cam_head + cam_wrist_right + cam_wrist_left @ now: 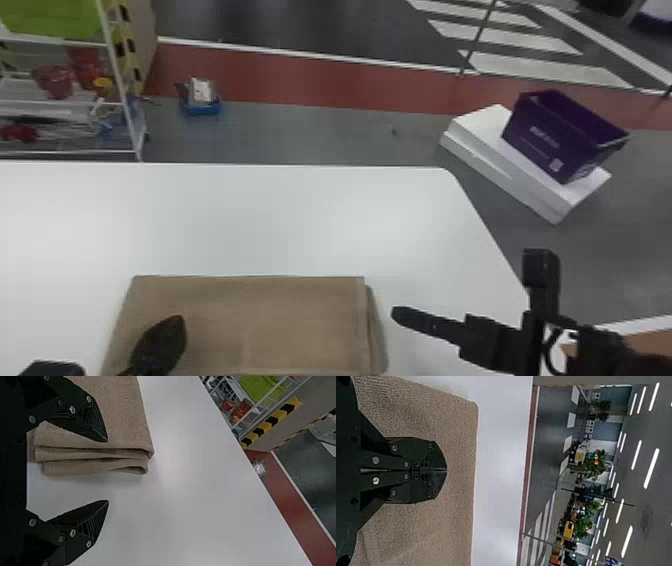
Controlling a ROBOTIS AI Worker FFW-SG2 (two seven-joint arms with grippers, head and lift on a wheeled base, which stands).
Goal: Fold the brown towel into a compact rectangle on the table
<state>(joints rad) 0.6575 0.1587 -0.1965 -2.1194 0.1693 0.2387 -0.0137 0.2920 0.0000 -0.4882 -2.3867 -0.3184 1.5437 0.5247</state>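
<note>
White table [280,215], towel [280,315], blue tray [204,109], seemingly filled

The head view looks forward and down from above, and both wrist views share its towel [280,315], closer.

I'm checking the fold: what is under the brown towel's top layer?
More layers of the towel show at one edge; farther in, the top layer hides what lies beneath.

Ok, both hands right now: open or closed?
Left hand: closed, over the brown towel, nothing visible between its fingers.
Right hand: open, at the towel's folded edge.
</note>
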